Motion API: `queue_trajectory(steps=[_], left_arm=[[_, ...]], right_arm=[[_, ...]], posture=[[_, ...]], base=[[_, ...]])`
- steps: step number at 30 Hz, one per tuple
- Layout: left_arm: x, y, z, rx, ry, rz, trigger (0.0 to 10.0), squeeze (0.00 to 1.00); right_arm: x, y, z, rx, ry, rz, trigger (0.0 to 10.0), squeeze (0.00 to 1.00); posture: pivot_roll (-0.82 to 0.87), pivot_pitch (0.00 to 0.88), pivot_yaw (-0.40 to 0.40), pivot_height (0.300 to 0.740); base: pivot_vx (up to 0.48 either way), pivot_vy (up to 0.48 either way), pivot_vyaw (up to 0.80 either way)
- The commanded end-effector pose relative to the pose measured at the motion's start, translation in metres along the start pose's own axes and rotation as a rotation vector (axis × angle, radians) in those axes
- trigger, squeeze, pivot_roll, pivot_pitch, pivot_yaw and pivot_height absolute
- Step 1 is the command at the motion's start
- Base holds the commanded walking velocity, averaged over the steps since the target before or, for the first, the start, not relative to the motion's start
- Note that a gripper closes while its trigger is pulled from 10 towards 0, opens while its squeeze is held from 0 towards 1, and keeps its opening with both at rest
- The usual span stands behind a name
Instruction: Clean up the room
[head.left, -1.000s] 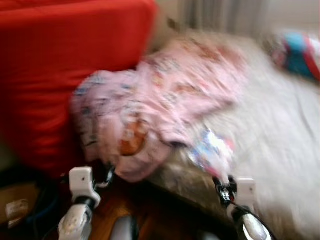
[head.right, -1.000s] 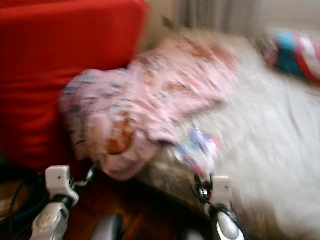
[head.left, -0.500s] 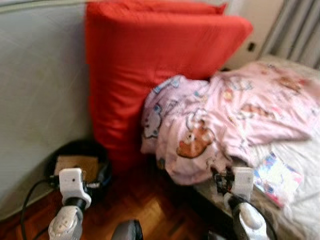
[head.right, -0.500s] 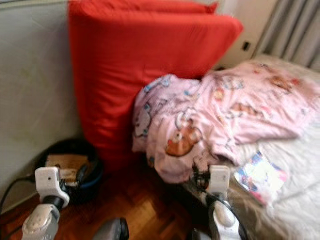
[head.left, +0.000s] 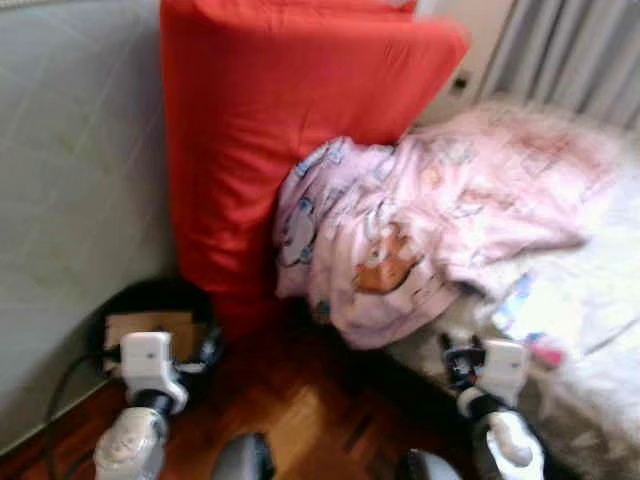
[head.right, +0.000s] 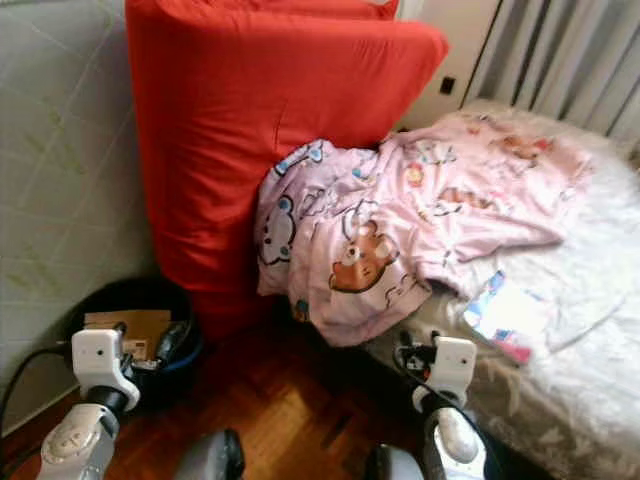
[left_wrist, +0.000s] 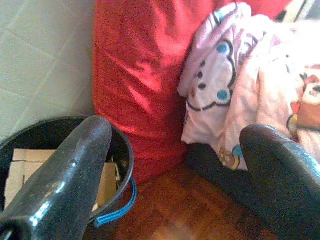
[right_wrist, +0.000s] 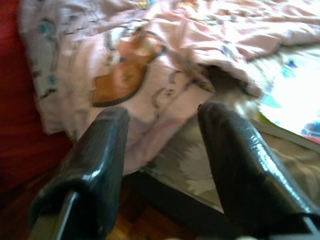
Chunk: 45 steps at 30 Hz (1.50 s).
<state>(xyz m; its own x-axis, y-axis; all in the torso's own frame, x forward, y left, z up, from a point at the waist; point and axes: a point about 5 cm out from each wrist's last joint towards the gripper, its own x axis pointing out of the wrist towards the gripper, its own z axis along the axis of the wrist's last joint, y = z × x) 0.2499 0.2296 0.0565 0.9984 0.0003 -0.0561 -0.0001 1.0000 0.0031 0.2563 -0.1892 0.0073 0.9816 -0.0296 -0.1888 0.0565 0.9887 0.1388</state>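
One big red cushion (head.right: 270, 120) stands upright against the pale quilted wall panel (head.right: 50, 180), and one pink cartoon-print blanket (head.right: 400, 220) spills off the bed (head.right: 590, 330), bunched against the cushion's lower right side with a fold hanging over the bed's near corner toward the floor. One small colourful packet (head.right: 505, 315) lies flat on the white bedding just beside the blanket's lower edge, near the bed's front edge. One black bucket (head.right: 135, 300) sits on the wooden parquet floor (head.right: 290, 400) in the corner where the cushion meets the wall panel, with a piece of brown cardboard (head.right: 125, 328) inside it; the left wrist view picks out a blue handle at its rim. Grey curtains (head.right: 560, 60) hang behind the bed.

Two grippers are up and both empty. The left gripper (left_wrist: 170, 145) hovers high over the floor, short of the bucket, fingers spread wide, nothing between them. The right gripper (right_wrist: 165, 135) hangs just in front of the bed's near corner, fingers parted and holding nothing, pointed at the blanket's drooping fold without touching it.

Open room: a strip of bare parquet runs between the bucket and the bed's dark lower edge, directly ahead of the robot. The cushion closes off the far side.
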Motion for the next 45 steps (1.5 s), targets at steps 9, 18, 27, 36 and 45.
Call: queue_trajectory(steps=[9,18,27,36,45], left_arm=[[0.0010,-0.0067,0.0023,-0.010,-0.005,-0.020,10.0,0.00],[0.0006,-0.0103,0.0018,-0.019,-0.002,-0.037,10.0,0.00],[0.0002,-0.0098,0.0017,-0.024,-0.001,-0.035,10.0,0.00],[0.0004,-0.0106,0.0022,-0.025,-0.001,-0.037,10.0,0.00],[0.0004,-0.0106,0.0017,-0.026,0.000,-0.037,10.0,0.00]], right_arm=[[0.0023,-0.0089,0.0050,-0.005,-0.020,-0.028,10.0,0.00],[0.0031,-0.0133,0.0033,0.019,-0.001,-0.059,10.0,0.00],[0.0047,-0.0087,0.0059,0.001,-0.020,-0.031,10.0,0.00],[0.0052,-0.0081,0.0063,0.002,-0.020,-0.031,10.0,0.00],[0.0063,-0.0103,0.0053,0.012,-0.003,-0.047,10.0,0.00]], posture=[[0.05,0.000,-0.031,0.592],[0.05,0.000,-0.037,0.592],[0.05,0.000,-0.039,0.592],[0.05,0.000,-0.039,0.592],[0.05,0.000,-0.040,0.592]], base=[[0.035,-0.027,0.00],[0.186,0.000,-0.35],[0.361,0.000,-0.14],[0.361,0.000,0.00],[0.360,0.000,-0.37]])
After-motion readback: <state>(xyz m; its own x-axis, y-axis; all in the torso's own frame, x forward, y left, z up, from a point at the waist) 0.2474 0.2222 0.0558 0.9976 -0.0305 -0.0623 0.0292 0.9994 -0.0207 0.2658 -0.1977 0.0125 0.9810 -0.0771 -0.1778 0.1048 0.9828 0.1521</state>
